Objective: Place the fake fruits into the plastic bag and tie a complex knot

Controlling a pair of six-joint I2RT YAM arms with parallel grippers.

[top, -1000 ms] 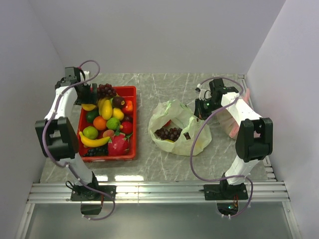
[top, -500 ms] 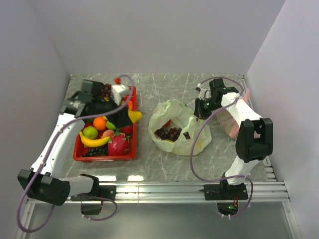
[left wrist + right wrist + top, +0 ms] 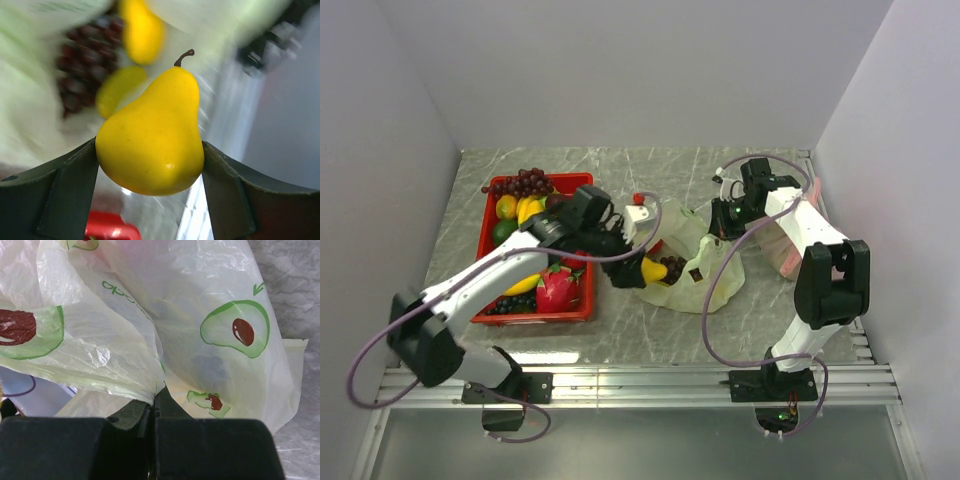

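Note:
My left gripper point(image 3: 642, 270) is shut on a yellow pear-shaped fruit point(image 3: 152, 140) and holds it over the open mouth of the pale-green plastic bag point(image 3: 695, 285). The fruit also shows in the top view point(image 3: 654, 270). Purple grapes point(image 3: 80, 65) and two yellow fruits point(image 3: 141, 30) lie in the bag below it. My right gripper point(image 3: 156, 397) is shut on the bag's edge point(image 3: 125, 370) at its far right side point(image 3: 722, 215). More fake fruits, among them a grape bunch point(image 3: 525, 183) and a pink dragon fruit point(image 3: 558, 288), fill the red tray point(image 3: 535, 315).
A pink bag point(image 3: 790, 245) lies at the right edge behind the right arm. The left arm reaches across the tray toward the bag. Bare marble table point(image 3: 650, 330) lies in front of the bag and tray.
My left arm swung from the tray's far left to the right, carrying the yellow fruit over the tray to the bag's mouth. The right arm has not moved.

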